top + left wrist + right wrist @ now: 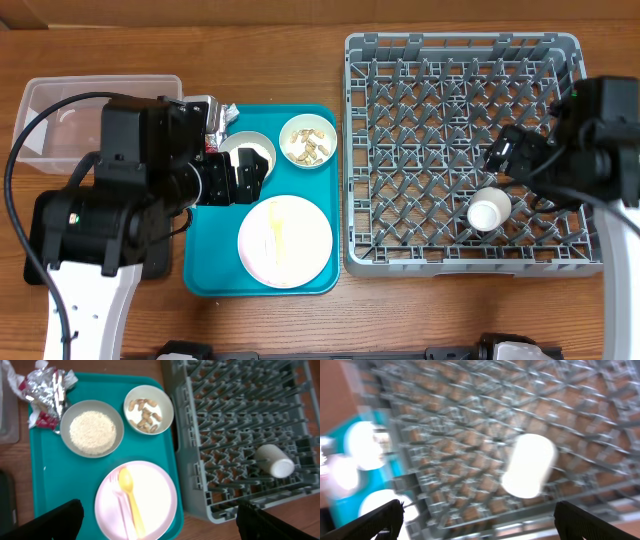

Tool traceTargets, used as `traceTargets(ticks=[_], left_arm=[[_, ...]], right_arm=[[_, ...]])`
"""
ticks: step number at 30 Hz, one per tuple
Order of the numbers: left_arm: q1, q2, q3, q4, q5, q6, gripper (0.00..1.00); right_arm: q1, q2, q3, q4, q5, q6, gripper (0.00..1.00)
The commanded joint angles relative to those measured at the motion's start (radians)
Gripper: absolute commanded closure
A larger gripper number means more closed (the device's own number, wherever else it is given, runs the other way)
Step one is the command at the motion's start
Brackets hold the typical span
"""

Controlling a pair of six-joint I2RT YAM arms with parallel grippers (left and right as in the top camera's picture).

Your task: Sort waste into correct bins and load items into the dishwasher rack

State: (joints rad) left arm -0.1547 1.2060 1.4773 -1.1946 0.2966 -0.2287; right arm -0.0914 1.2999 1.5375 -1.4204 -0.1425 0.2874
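The left gripper [159,515] and right gripper [477,519] were seen spread wide, nothing held. The white cup [487,211] was found tipped among pegs toward the near side of the dishwasher rack [352,150]. The rice bowl [92,428] on the teal tray [50,480] was judged rigid, slick and spill-prone, best pinched at the rim.

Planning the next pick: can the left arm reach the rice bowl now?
Probably yes. The left gripper hangs open over the rice bowl; nothing covers it, though the foil wrapper crowds its rim.
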Motion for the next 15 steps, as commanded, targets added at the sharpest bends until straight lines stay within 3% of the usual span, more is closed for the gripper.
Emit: traceTargets(ticks=[1, 3, 9, 11, 15], left_arm=[[0.003, 0.071, 0.005, -0.022, -0.105, -0.024, 0.04], [0.003, 0.127, -0.009, -0.024, -0.195, -0.113, 0.09], [0.003, 0.334, -0.04, 0.019, -0.272, -0.318, 0.27], [0.003, 0.402, -0.04, 0.039, -0.321, -0.396, 0.37], [0.004, 0.518, -0.04, 0.098, -0.314, -0.454, 0.44]], right_arm=[[-0.003, -0.049, 0.023, 0.019, -0.208, -0.006, 0.0], [-0.003, -0.062, 0.023, 0.024, -0.233, -0.007, 0.02], [-0.003, -0.066, 0.021, 0.01, -0.233, -0.007, 0.11], [-0.003, -0.066, 0.021, 0.004, -0.233, -0.007, 0.14], [-0.003, -0.065, 0.021, -0.011, -0.233, -0.013, 0.2]])
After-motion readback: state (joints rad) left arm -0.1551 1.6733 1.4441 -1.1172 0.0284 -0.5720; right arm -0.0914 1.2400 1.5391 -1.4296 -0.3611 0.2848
